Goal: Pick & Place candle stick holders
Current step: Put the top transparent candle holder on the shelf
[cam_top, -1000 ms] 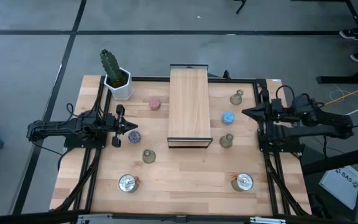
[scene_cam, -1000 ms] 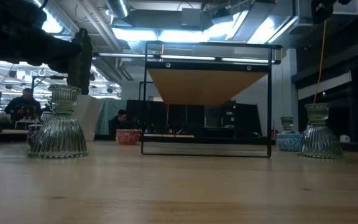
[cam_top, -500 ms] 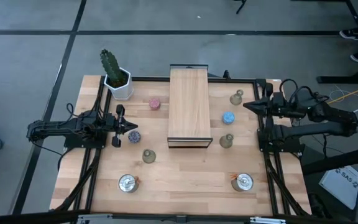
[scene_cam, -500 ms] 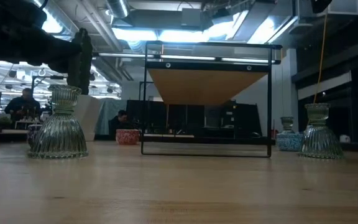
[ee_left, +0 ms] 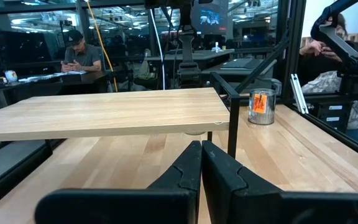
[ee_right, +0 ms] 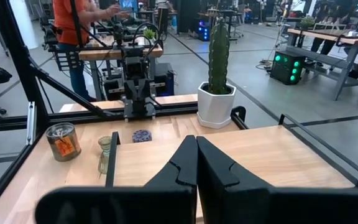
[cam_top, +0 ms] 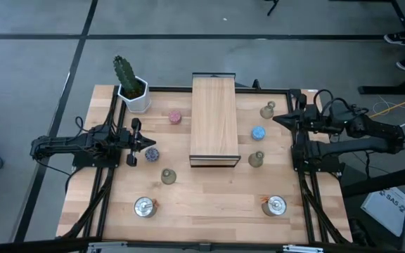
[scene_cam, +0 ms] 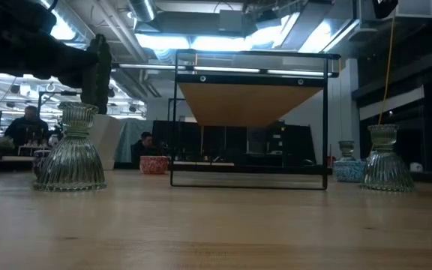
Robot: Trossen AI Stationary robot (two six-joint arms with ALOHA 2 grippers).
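**A:** quick count of the candle stick holders on the tabletop [cam_top: 209,204]? I get eight; three olive-green bell ones [cam_top: 168,176] [cam_top: 256,159] [cam_top: 267,110], three low round ones, pink [cam_top: 175,116], blue [cam_top: 258,133], purple [cam_top: 150,152], plus two shiny silver ones [cam_top: 144,206] [cam_top: 275,205] near the front edge.

**B:** same; also one cactus [cam_top: 126,76] in a white pot at the back left corner, and one long wooden board [cam_top: 214,119] raised on a black frame down the middle.

**A:** room to move?

**B:** four holders on each side of the board, well apart from each other; the widest open wood is the front strip between the two silver ones.

**A:** the green ones look like ribbed glass from the low view, flared base, narrow neck [scene_cam: 71,152].

**B:** left end effector [cam_top: 151,144] is pinched closed, holding nothing, just beside the purple holder; right end effector [cam_top: 277,122] is closed and empty too, near the back green one by the right rail.
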